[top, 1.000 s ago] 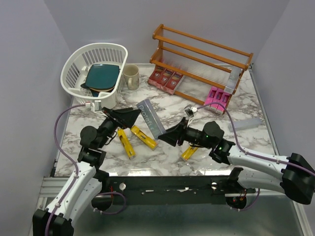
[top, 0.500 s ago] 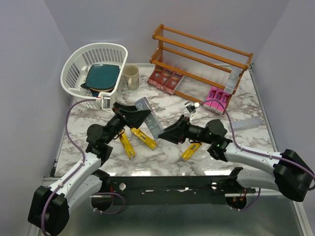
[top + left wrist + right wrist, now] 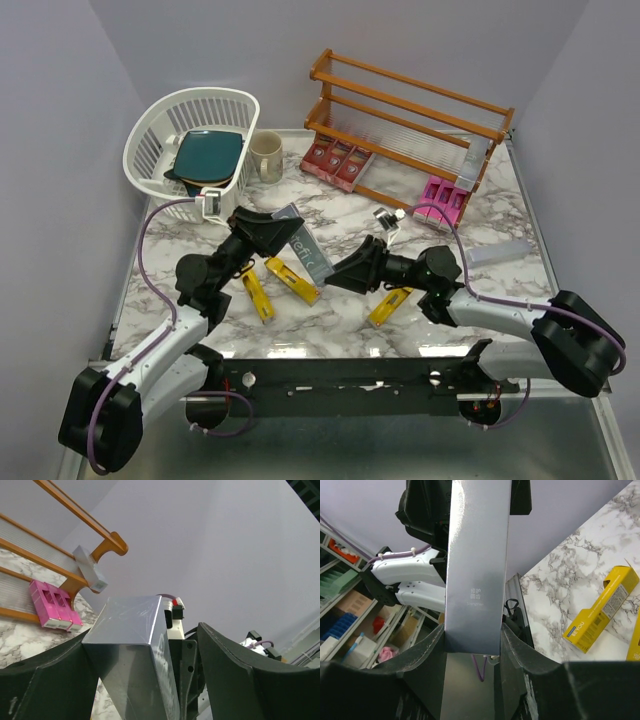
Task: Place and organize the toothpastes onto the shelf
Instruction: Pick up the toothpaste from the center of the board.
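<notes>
A silver-grey toothpaste carton point(image 3: 308, 246) hangs tilted above the middle of the table. My right gripper point(image 3: 336, 277) is shut on its lower end point(image 3: 477, 565), both fingers pressed to its sides. My left gripper point(image 3: 283, 231) straddles the upper end point(image 3: 130, 645). The carton lies against one left finger, with a gap to the other finger point(image 3: 235, 675), so these jaws stand open. Three yellow toothpastes point(image 3: 292, 280) lie under the arms. Red cartons point(image 3: 337, 160) and pink cartons point(image 3: 445, 200) sit on the lowest tier of the shelf point(image 3: 410, 105).
A white basket point(image 3: 160, 135) holding a teal plate point(image 3: 208, 155) stands at the back left, a beige mug point(image 3: 266, 155) beside it. One silver carton point(image 3: 478, 152) leans on the shelf's right end. Another point(image 3: 503, 252) lies flat near the right edge.
My left gripper has moved right and up around the carton's upper end, and its jaws have narrowed. The right gripper has kept its hold and shifted slightly.
</notes>
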Action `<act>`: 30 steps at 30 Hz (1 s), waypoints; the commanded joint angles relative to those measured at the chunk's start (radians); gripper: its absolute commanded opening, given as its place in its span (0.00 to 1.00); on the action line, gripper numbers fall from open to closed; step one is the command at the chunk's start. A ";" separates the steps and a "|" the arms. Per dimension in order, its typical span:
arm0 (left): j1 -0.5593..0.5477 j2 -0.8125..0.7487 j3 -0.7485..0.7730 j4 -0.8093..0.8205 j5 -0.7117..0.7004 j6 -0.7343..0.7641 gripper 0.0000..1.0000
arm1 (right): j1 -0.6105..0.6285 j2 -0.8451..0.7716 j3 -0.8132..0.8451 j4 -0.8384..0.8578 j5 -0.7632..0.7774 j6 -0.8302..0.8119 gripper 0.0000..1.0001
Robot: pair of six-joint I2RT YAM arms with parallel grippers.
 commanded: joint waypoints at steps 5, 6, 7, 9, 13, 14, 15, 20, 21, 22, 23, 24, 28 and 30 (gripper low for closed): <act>-0.002 -0.036 0.030 -0.005 0.026 -0.016 0.68 | -0.042 0.038 -0.026 0.130 -0.032 0.059 0.31; -0.002 -0.034 0.030 -0.007 0.028 -0.016 0.63 | -0.044 0.039 -0.024 0.124 -0.032 0.059 0.31; -0.002 -0.033 0.030 -0.010 0.028 -0.015 0.61 | -0.045 0.039 -0.023 0.121 -0.032 0.058 0.32; -0.002 -0.030 0.030 -0.014 0.029 -0.007 0.58 | -0.048 0.041 -0.021 0.118 -0.035 0.058 0.32; -0.002 -0.028 0.034 -0.051 0.029 0.030 0.45 | -0.050 0.038 -0.012 0.097 -0.044 0.046 0.38; -0.002 -0.030 0.034 -0.062 0.028 0.037 0.43 | -0.050 0.035 -0.009 0.089 -0.046 0.035 0.42; -0.002 -0.034 0.034 -0.074 0.025 0.046 0.40 | -0.050 0.030 -0.006 0.066 -0.046 0.027 0.45; -0.002 -0.056 0.037 -0.166 -0.024 0.088 0.32 | -0.050 -0.023 0.006 -0.046 -0.023 -0.071 0.76; -0.002 -0.062 0.037 -0.181 -0.035 0.090 0.30 | -0.050 -0.055 0.009 -0.113 -0.015 -0.092 0.80; -0.002 -0.066 0.039 -0.215 -0.044 0.090 0.30 | -0.051 -0.074 0.022 -0.156 0.000 -0.115 0.83; -0.002 -0.070 0.040 -0.232 -0.058 0.091 0.30 | -0.051 -0.098 0.029 -0.201 0.026 -0.176 0.89; -0.002 -0.076 0.042 -0.253 -0.090 0.090 0.29 | -0.050 -0.147 0.035 -0.309 0.045 -0.212 0.91; -0.002 -0.082 0.048 -0.361 -0.170 0.062 0.26 | -0.050 -0.279 0.081 -0.560 0.167 -0.390 0.98; -0.002 -0.076 0.044 -0.369 -0.199 0.019 0.26 | -0.048 -0.316 0.109 -0.674 0.243 -0.496 0.99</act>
